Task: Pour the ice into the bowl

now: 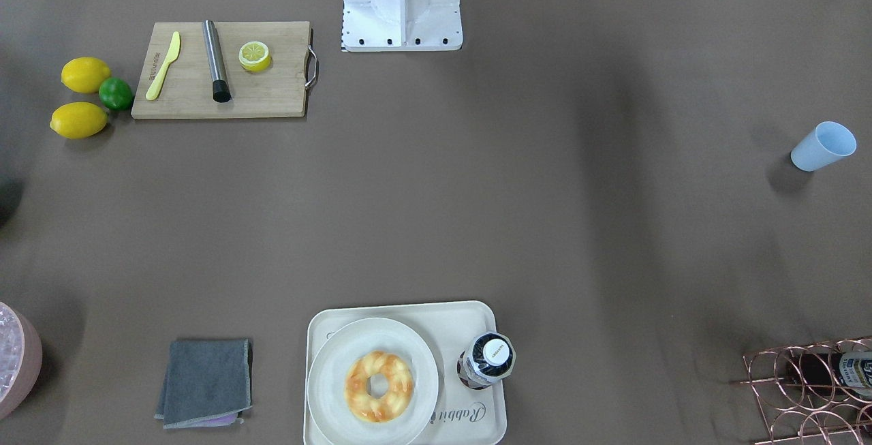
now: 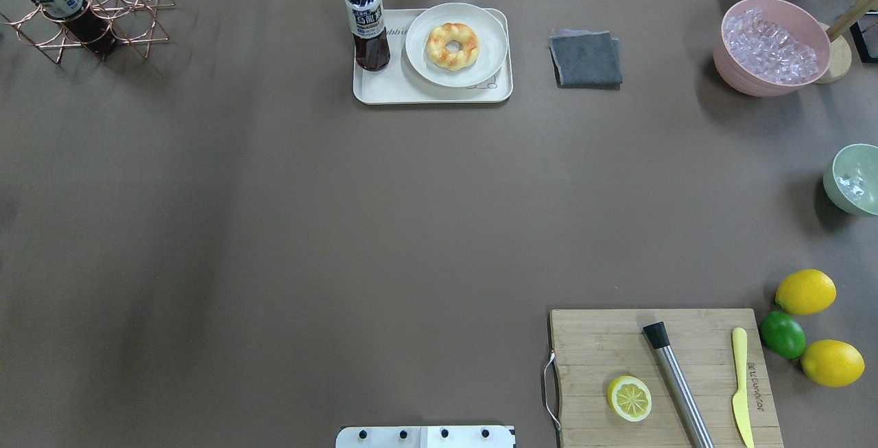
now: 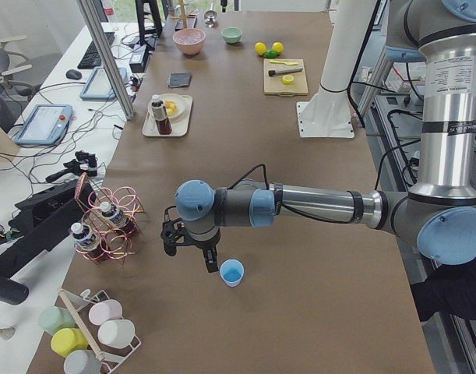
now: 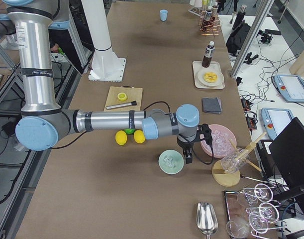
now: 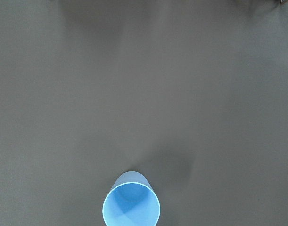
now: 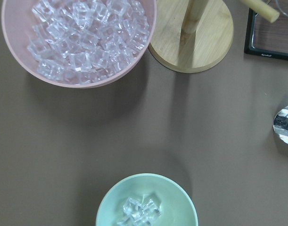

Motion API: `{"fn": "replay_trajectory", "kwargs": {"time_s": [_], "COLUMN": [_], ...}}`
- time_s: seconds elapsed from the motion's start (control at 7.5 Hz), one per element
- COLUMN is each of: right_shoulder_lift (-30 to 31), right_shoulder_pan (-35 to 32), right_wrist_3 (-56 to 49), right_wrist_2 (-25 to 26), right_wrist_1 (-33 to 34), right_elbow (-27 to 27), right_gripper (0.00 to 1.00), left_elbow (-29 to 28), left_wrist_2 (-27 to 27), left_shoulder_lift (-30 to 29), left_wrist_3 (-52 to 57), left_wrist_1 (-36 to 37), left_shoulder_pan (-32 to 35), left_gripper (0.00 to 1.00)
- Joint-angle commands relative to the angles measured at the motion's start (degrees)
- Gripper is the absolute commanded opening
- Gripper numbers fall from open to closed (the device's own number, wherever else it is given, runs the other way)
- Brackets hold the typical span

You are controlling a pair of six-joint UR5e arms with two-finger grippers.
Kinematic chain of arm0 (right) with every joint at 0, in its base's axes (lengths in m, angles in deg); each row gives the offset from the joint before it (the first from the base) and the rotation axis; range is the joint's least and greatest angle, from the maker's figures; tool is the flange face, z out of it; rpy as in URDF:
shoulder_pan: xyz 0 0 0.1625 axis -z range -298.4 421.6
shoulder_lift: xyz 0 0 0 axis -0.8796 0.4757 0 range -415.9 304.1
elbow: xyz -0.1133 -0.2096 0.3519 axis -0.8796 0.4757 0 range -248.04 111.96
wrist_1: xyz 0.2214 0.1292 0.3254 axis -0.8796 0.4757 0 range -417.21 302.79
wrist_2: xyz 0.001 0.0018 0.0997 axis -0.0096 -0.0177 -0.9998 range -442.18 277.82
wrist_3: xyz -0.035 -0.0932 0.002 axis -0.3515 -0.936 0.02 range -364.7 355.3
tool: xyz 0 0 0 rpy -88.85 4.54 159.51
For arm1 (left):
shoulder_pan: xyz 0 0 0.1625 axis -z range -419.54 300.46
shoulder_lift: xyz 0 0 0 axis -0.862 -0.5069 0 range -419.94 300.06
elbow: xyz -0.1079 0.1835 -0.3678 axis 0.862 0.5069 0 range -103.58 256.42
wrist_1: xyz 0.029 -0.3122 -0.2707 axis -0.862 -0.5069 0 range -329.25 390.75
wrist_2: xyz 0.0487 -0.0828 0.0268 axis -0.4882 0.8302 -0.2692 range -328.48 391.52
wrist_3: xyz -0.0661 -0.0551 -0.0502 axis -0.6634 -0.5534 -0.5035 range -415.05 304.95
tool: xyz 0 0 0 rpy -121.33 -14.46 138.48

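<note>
The pale mint-green bowl (image 6: 147, 202) stands well in from the table's edges, near the pink tub. A handful of small clear ice cubes (image 6: 140, 210) lies in its bottom. My right gripper (image 4: 191, 152) hangs low between the bowl (image 4: 170, 162) and the pink tub; it shows only in the exterior right view, so I cannot tell whether it is open or shut. My left gripper (image 3: 191, 251) hangs just left of the upright, empty light blue cup (image 3: 232, 272); it shows only in the exterior left view, so I cannot tell its state either.
The pink tub (image 2: 772, 46) full of clear pieces stands beside a wooden stand (image 6: 191, 35). A cutting board (image 2: 662, 376) carries a lemon half, a muddler and a knife. Lemons (image 2: 806, 291), a tray (image 2: 432, 91), a grey cloth (image 2: 586, 57) and a wire rack (image 2: 82, 9) are about.
</note>
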Motion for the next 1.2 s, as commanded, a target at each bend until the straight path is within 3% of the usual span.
{"fn": "replay_trajectory", "kwargs": {"time_s": [0.0, 0.13, 0.53, 0.8, 1.07], "right_shoulder_lift": [-1.9, -3.2, -3.5, -3.2, -3.1], "right_shoulder_pan": [-1.1, -1.1, -1.0, -0.9, -0.9], "right_wrist_3": [3.7, 6.1, 7.6, 7.2, 6.8], "right_wrist_2": [0.0, 0.1, -0.5, -0.2, 0.0], "right_wrist_1": [15.7, 20.7, 21.4, 13.7, 10.0], "right_elbow": [-11.0, -13.8, -12.8, -5.7, -1.9], "right_gripper": [0.99, 0.99, 0.99, 0.99, 0.99], "left_elbow": [0.3, 0.3, -2.6, -6.9, -6.6], "left_wrist_2": [0.0, -0.3, -0.7, -0.6, -0.7], "left_shoulder_lift": [0.0, 0.0, 3.1, 1.5, 1.5], "left_wrist_3": [0.1, 0.3, 0.3, 5.4, 5.4], "left_wrist_1": [0.0, -0.3, -11.0, -12.0, -12.0], "left_shoulder_pan": [0.0, -0.2, -0.5, -0.6, -0.7], "left_gripper": [0.97, 0.97, 0.97, 0.97, 0.97]}}
